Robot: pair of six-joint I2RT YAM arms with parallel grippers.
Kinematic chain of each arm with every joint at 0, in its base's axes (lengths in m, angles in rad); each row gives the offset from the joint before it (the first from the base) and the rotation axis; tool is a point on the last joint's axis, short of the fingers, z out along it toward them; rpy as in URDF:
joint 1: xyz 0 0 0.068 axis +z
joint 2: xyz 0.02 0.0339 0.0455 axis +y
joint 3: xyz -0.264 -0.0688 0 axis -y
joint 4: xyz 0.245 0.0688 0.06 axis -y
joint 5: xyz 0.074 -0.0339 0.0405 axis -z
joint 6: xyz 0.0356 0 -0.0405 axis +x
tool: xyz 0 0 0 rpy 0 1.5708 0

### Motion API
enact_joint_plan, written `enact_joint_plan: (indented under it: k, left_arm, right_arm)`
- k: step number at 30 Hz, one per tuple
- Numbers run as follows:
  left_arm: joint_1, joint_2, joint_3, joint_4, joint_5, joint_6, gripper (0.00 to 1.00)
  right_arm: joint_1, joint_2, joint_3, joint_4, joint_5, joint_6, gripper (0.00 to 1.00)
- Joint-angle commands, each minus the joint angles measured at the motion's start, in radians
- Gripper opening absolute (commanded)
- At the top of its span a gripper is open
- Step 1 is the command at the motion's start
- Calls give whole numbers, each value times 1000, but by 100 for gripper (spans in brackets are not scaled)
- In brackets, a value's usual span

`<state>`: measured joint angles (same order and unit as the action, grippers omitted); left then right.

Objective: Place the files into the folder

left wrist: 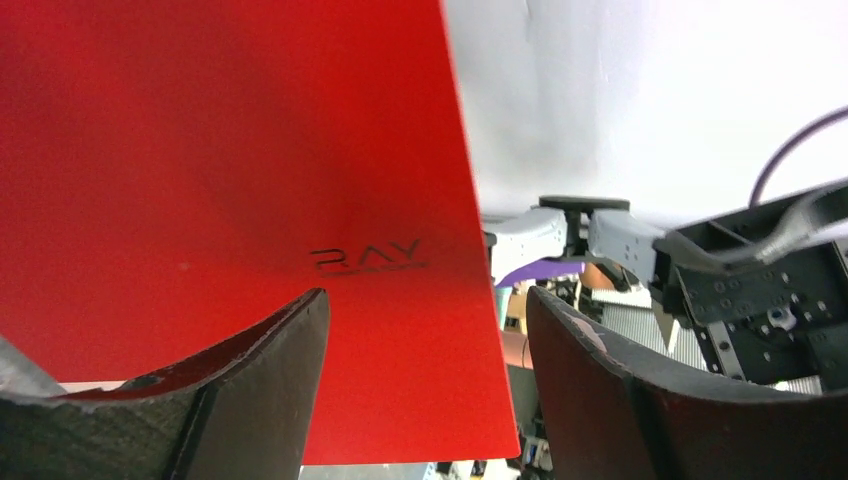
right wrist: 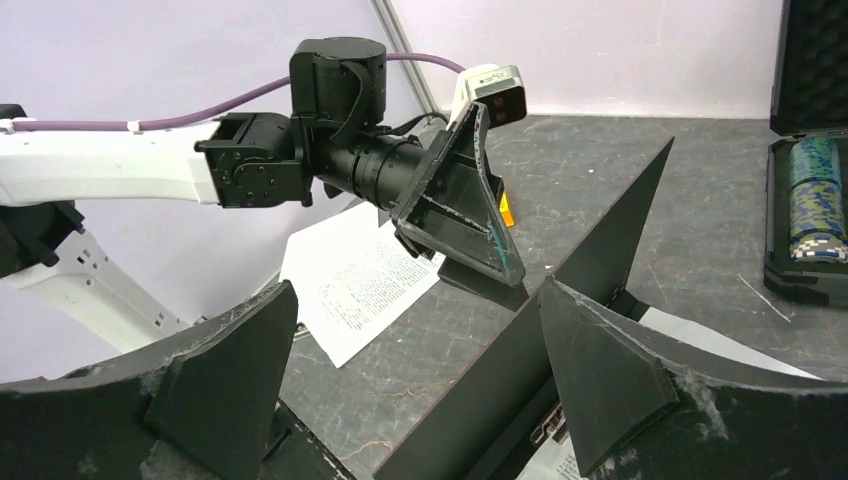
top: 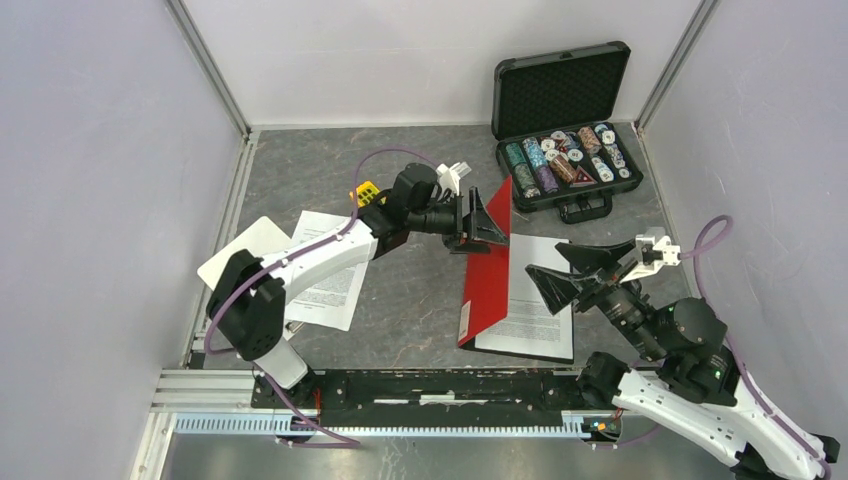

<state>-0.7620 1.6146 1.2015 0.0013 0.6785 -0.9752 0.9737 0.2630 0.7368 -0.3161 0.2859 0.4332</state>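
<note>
**Red cover tipped up, both pincers wide open**

The folder [top: 487,280] lies in the middle of the table [top: 420,300], between the two arms. Its red cover stands tipped up, almost on edge. The left gripper [top: 487,222] is at the top of that cover with its fingers far apart. I cannot tell if they touch it. From the left wrist, red fills most of the view.

One paper sheet [top: 540,300] lies on the folder's flat half. The right gripper [top: 545,258] hides part of it, spread wide above it and holding nothing. Another paper sheet [top: 330,285] lies to the left, partly under the left arm and overlapping a white clipboard [top: 245,255].
</note>
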Motion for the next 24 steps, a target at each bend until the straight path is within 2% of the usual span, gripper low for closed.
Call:
enact_joint_plan:
  k: [1,7,11,14,18,22,24]
  left_arm:
    - [14,-7,70,-58,-85,47,79]
    - [33,11,92,-189,-161,127,79]
    - [35,53,104,-259,-189,171,77]
    - [42,43,119,-386,-310,242,76]
    - [112,-94,36,-493,-518,260,76]
    - [251,-305,-75,-544,-615,275,77]
    - [311,-396,-109,-593,-659,307,81]
  right_arm:
    - [0,29,25,-39,22,14,97]
    - [1,86,1,-41,-32,24,94]
    - [0,117,-8,-27,-58,27,87]
    - [0,176,-14,-27,-89,34,82]
    - [0,282,-43,-8,-131,56,76]
    - [0,412,-113,64,-139,68,68]
    - [0,489,-161,138,-151,79,63]
